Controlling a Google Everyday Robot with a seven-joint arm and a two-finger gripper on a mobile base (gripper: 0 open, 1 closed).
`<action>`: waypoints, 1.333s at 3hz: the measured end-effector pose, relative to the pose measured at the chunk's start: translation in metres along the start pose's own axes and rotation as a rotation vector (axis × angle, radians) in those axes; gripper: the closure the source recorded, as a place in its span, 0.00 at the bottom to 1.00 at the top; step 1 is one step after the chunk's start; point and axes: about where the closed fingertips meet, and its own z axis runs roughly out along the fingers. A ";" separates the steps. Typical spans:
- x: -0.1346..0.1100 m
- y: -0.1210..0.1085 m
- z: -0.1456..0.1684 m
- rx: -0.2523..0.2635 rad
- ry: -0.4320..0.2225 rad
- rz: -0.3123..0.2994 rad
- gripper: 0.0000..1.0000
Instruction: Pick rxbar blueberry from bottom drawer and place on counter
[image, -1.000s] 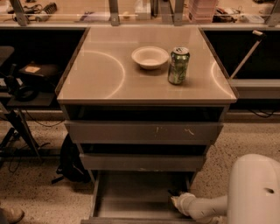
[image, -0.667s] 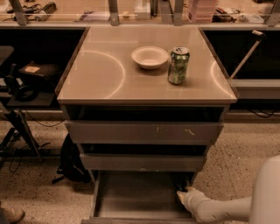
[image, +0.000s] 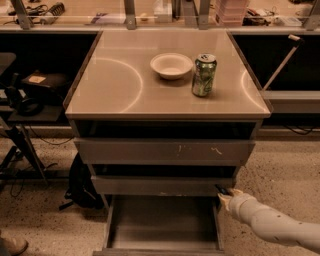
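Note:
The bottom drawer (image: 150, 235) is pulled open at the foot of the unit, and its grey floor shows nothing on it. My gripper (image: 222, 191) is on a white arm coming from the lower right. It is above the drawer's right rim, just under the middle drawer's front. It is shut on a small dark flat piece, the rxbar blueberry (image: 220, 188), which is mostly hidden in the grip. The beige counter (image: 110, 85) tops the unit, well above the gripper.
A white bowl (image: 171, 65) and a green soda can (image: 204, 75) stand on the counter's right half. The two upper drawers (image: 165, 150) are slightly open. A dark bag (image: 82, 185) lies on the floor to the left, with chairs and cables beyond it.
My gripper has risen out of the bottom drawer and moved right, from the drawer floor up to the drawer's right rim. The dark bar has left the floor with it.

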 end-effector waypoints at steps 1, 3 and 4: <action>-0.069 -0.039 -0.041 0.018 -0.045 0.000 1.00; -0.099 -0.056 -0.062 0.029 -0.048 0.007 1.00; -0.063 -0.052 -0.049 -0.006 0.005 0.084 1.00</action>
